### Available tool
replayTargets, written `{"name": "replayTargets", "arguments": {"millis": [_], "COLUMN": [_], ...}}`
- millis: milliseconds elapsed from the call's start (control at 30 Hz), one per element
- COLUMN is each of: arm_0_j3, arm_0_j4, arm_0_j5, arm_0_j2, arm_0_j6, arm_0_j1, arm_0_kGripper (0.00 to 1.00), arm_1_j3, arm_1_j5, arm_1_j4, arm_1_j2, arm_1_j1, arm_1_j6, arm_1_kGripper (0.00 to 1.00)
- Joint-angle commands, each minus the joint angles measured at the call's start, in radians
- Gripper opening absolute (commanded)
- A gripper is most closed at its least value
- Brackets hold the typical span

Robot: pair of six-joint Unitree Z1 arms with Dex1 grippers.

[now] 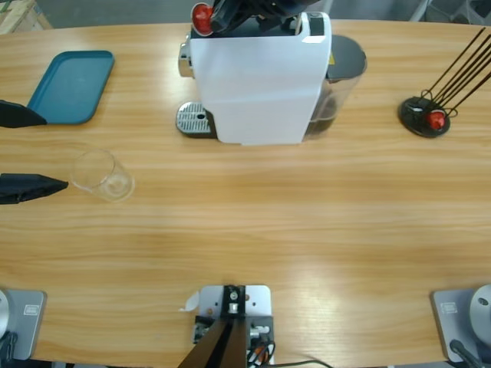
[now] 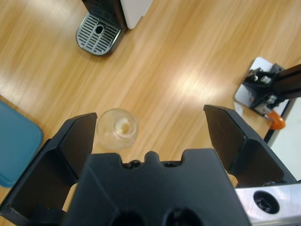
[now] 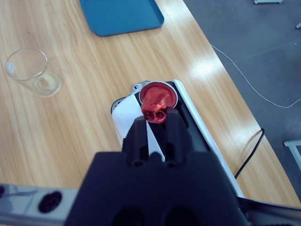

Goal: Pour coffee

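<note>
A clear empty glass [image 1: 102, 175] stands on the table's left part; no coffee shows in it or anywhere else. My left gripper [image 1: 46, 149] comes in from the left edge, open, with its jaws either side of the gap just left of the glass. In the left wrist view the glass [image 2: 116, 128] sits beyond the left gripper [image 2: 150, 117], near one jaw and untouched. My right gripper [image 3: 157, 115] is shut on a red capsule [image 3: 157, 102] above the top of the white coffee machine [image 3: 123, 117]. From above, the capsule [image 1: 202, 17] hangs over the machine [image 1: 257, 84].
A teal tray [image 1: 71, 86] lies at the back left. The machine's metal drip grate [image 1: 194, 119] faces left, and its smoky grey tank [image 1: 341, 77] is on its right side. A black capsule stand [image 1: 424, 115] with one red capsule is at the far right.
</note>
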Motion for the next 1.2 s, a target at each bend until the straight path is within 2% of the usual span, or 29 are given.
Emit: {"name": "replayTargets", "arguments": {"millis": [33, 233, 267, 333, 433, 633, 700, 767, 1200], "arm_0_j3": [0.034, 0.037, 0.037, 0.037, 0.040, 0.043, 0.043, 0.043, 0.052], "arm_0_j4": [-0.009, -0.009, -0.009, -0.009, -0.009, -0.015, -0.015, -0.015, -0.030], "arm_0_j5": [-0.012, -0.011, -0.012, -0.011, -0.011, -0.011, -0.011, -0.012, -0.014], "arm_0_j2": [-0.004, -0.007, -0.007, -0.007, -0.007, -0.007, -0.007, -0.007, -0.012], "arm_0_j6": [-0.004, -0.005, -0.005, -0.005, -0.005, -0.006, -0.006, -0.006, -0.009], "arm_0_j1": [0.007, 0.008, 0.007, 0.007, 0.007, 0.007, 0.007, 0.008, 0.008], "arm_0_kGripper": [1.000, 1.000, 1.000, 1.000, 1.000, 1.000, 1.000, 1.000, 1.000], "arm_1_j3": [0.003, -0.003, -0.011, -0.024, -0.027, -0.033, -0.033, -0.033, -0.038], "arm_1_j5": [-0.043, -0.016, -0.017, -0.039, -0.091, -0.176, -0.187, -0.193, -0.245], "arm_1_j4": [0.024, 0.024, 0.033, 0.050, 0.050, 0.044, 0.042, 0.042, 0.114], "arm_1_j2": [0.046, 0.061, 0.066, 0.072, 0.073, 0.073, 0.070, 0.065, -0.062], "arm_1_j1": [-0.013, -0.013, -0.013, -0.014, -0.013, 0.006, 0.010, 0.016, 0.081], "arm_1_j6": [-0.012, -0.009, -0.007, -0.003, 0.004, 0.008, 0.008, 0.008, 0.018], "arm_1_kGripper": [0.000, 0.000, 0.027, 0.250, 0.474, 0.769, 0.838, 0.862, 0.849]}}
